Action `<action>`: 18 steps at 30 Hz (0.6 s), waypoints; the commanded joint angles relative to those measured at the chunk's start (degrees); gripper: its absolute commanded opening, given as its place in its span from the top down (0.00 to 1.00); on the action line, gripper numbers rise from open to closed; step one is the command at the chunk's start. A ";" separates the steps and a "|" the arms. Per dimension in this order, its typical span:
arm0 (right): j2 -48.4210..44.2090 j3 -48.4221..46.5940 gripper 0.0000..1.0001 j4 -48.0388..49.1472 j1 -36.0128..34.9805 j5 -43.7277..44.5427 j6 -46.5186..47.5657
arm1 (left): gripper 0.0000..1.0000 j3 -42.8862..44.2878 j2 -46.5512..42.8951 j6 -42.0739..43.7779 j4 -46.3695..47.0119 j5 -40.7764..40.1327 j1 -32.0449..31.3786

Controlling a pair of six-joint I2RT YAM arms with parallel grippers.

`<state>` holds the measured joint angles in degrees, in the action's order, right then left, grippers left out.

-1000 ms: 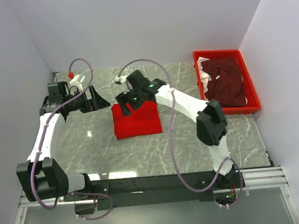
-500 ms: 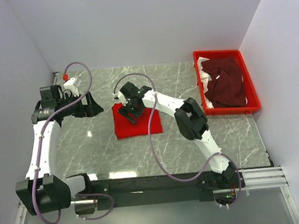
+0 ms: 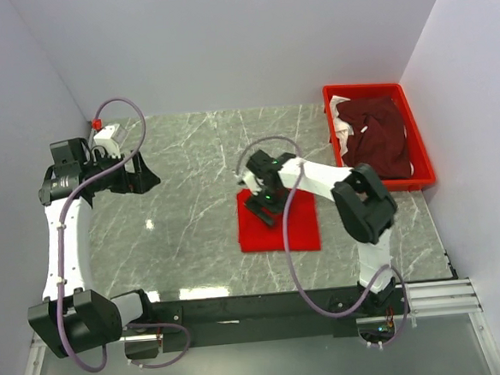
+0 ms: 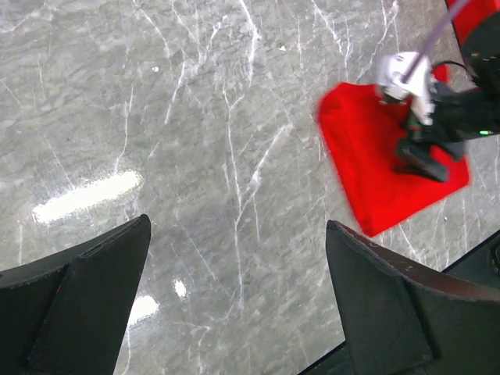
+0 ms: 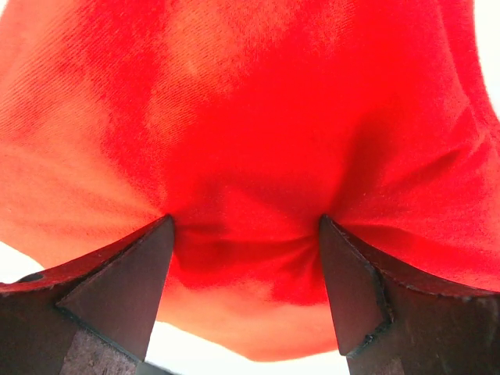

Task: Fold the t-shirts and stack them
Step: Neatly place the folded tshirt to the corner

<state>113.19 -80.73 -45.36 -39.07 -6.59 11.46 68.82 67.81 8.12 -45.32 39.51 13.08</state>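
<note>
Red t-shirt (image 3: 278,224), folded, left of tray (image 3: 387,187): R gripper (image 5: 246,234) spread, pressed on cloth; keep pressure even, slide flat. L gripper (image 4: 238,225) unclenched, empty.

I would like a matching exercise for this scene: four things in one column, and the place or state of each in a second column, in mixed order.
1 red shirt
2 maroon shirt
3 left gripper
4 right gripper

a in the tray
b flat on the table
c pressing on the red shirt
d open, holding nothing

Pairs: 1-b; 2-a; 3-d; 4-c
</note>
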 commanded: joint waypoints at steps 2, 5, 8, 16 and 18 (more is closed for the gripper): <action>-6.56 9.78 0.19 -6.76 4.43 0.96 4.35 | 0.01 3.60 0.65 1.55 -0.03 2.86 0.63; -10.26 14.89 0.19 -6.67 8.03 1.58 7.95 | 0.01 4.48 1.18 1.46 0.06 3.47 0.89; -12.20 18.14 0.19 -6.84 10.67 3.33 10.59 | 0.00 5.01 1.45 1.11 0.23 3.82 0.89; -17.73 24.38 0.19 -7.02 16.56 4.83 14.45 | 0.01 5.71 1.71 0.41 1.02 4.70 0.89; -19.14 27.62 0.19 -6.41 17.71 6.06 18.04 | 0.01 6.06 1.80 0.14 0.94 4.79 0.98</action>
<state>96.51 -57.28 -50.61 -23.00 -3.03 23.81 72.12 69.34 8.25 -45.34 42.41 13.76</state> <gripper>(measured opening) 0.809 0.995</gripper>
